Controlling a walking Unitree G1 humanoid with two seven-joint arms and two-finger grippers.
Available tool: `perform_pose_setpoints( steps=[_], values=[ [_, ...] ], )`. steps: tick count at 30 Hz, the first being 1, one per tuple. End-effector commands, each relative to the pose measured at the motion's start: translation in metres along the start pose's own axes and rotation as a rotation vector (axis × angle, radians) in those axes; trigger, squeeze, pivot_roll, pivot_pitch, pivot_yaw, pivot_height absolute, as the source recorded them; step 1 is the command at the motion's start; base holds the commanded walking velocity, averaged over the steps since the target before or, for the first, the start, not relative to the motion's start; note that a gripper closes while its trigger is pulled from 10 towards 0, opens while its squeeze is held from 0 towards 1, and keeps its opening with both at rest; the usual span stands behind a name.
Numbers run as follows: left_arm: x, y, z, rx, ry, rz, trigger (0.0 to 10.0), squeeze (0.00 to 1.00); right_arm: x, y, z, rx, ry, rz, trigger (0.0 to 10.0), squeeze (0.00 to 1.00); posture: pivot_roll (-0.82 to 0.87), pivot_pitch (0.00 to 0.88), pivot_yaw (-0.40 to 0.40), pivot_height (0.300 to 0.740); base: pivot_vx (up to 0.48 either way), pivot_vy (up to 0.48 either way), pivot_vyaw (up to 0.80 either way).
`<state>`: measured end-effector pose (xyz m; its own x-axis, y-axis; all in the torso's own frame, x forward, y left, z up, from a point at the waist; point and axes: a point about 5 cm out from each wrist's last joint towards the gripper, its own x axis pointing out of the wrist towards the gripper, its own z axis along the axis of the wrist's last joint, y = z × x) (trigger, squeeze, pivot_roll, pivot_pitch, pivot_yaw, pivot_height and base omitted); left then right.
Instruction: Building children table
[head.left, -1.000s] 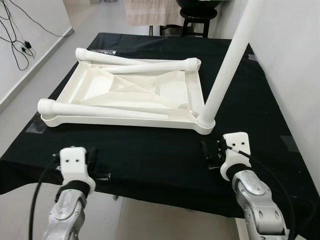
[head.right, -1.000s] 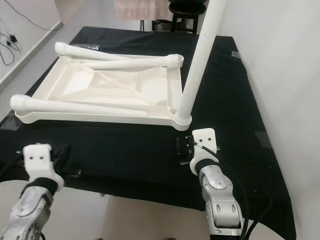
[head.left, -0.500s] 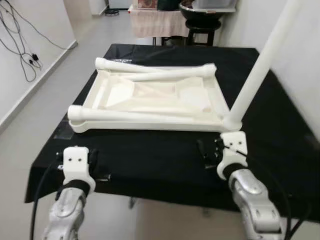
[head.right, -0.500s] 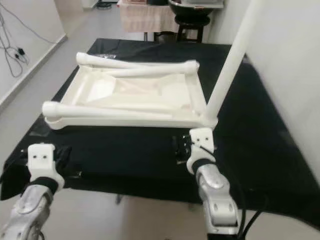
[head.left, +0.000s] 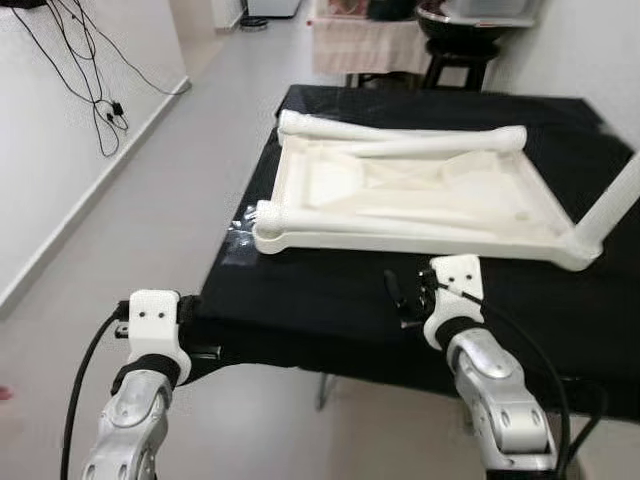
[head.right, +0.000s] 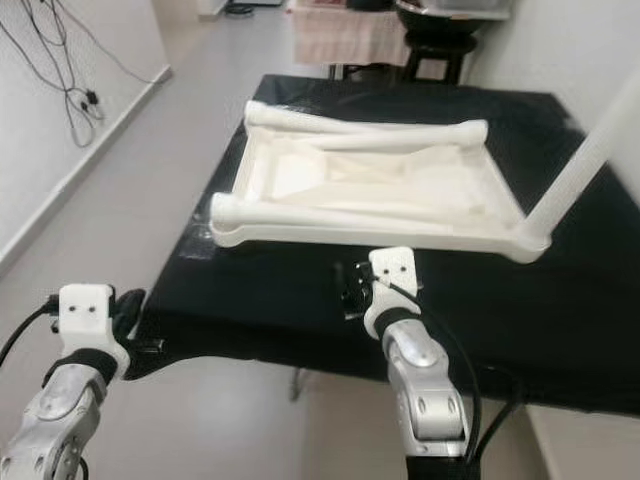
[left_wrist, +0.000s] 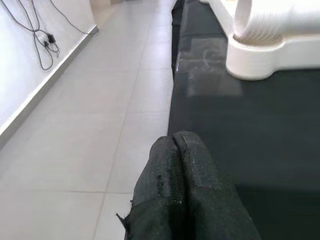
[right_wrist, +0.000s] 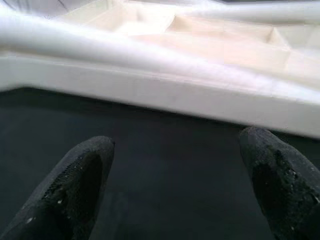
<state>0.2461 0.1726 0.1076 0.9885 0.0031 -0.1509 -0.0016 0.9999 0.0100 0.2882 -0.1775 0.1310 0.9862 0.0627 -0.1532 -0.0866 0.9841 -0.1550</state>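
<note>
- The white tabletop (head.left: 420, 195) is lying upside down on the black-covered table (head.left: 330, 290), just ahead of the right gripper (head.left: 408, 298).
- The right gripper is hovering over the black cloth just short of the tabletop's near edge, touching nothing; in the right wrist view its two fingers (right_wrist: 75, 185) are spreading wide apart, with only cloth between them.
- One leg (head.left: 612, 205) is standing up at a slant from the tabletop's near corner, ahead of the right gripper and off to its right.
- Three loose legs are lying across the underside: one (head.left: 400, 217) along the near edge straight ahead of the right gripper, two more (head.left: 400, 135) beyond it at the far edge.
- The left gripper (left_wrist: 180, 165) is hanging at the table's near left corner, its fingers pressing together on nothing.
- Ahead of the left gripper and to its right, the ribbed end of the near loose leg (left_wrist: 265, 22) is resting over the tabletop's corner; it is probably the threaded end, though the view is soft.
- The grey tiled floor (head.left: 190, 190) is stretching away to the left of the left gripper, with cables (head.left: 90, 70) hanging on the wall beyond.
</note>
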Motion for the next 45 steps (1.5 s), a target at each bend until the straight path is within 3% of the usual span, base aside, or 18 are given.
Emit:
perform_pose_setpoints(
  steps=[1,10,27,34,35,40,45],
  values=[
    [-0.001,0.007,0.001,0.015,-0.008,0.025,10.0,0.0,0.003,0.007,0.006,-0.004,-0.031,0.023,10.0,0.0,-0.01,0.091,-0.008,0.74,0.0,0.0,0.0],
    [0.005,-0.004,0.018,0.067,-0.102,-0.052,10.0,0.0,0.013,0.016,0.011,-0.025,-0.046,0.054,10.0,0.0,0.0,0.095,-0.01,0.74,0.0,0.0,0.0],
    [0.008,-0.008,0.018,0.04,-0.108,-0.135,10.0,0.0,0.018,0.02,0.015,-0.006,-0.07,0.085,10.0,0.0,0.01,0.093,-0.007,0.74,0.122,0.0,-0.19],
    [0.009,-0.01,0.022,0.059,-0.122,-0.165,10.0,0.0,0.017,0.018,0.02,0.083,-0.121,0.099,10.0,0.0,0.01,0.092,-0.008,0.74,0.257,0.0,-0.34],
    [0.01,-0.013,0.025,0.074,-0.135,-0.19,10.0,0.0,0.017,0.015,0.028,0.135,-0.177,0.108,10.0,0.0,0.01,0.092,-0.008,0.74,0.251,0.0,0.0],
    [0.011,-0.017,0.03,0.089,-0.152,-0.229,10.0,0.0,0.02,0.003,0.044,0.23,-0.253,0.107,10.0,0.0,0.01,0.092,-0.003,0.74,0.261,0.0,0.0],
    [0.011,-0.021,0.033,0.106,-0.165,-0.26,10.0,0.0,0.022,-0.008,0.052,0.259,-0.287,0.086,10.0,0.0,0.01,0.092,-0.003,0.74,0.126,0.0,0.0]
  ],
)
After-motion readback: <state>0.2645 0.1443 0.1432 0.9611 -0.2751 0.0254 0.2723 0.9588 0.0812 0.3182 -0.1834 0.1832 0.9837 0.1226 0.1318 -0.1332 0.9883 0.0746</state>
